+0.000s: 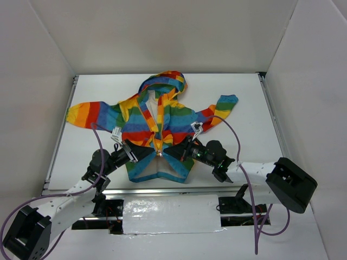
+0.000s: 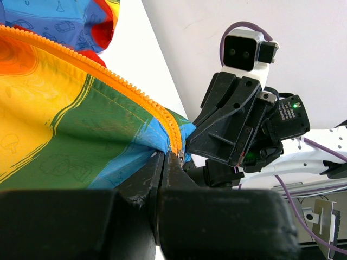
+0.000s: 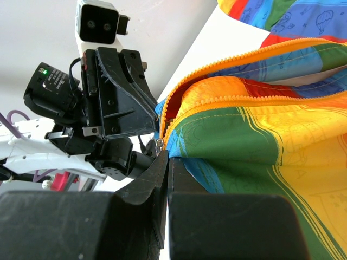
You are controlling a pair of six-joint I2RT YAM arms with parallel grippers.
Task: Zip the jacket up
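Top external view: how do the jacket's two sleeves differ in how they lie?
On the jacket, the left sleeve stretches out almost straight toward the table's left edge, while the right sleeve angles up and away and looks shorter. The left sleeve ends in yellow, orange and red bands, and the right sleeve ends in a green and blue cuff. Both are rainbow-striped and lie flat on the table.

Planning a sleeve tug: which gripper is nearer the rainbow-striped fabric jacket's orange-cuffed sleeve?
Left. The left gripper pinches the rainbow-striped jacket hem beside the orange zipper, toward that sleeve; the right gripper pinches the hem across the zipper, farther from the sleeve.
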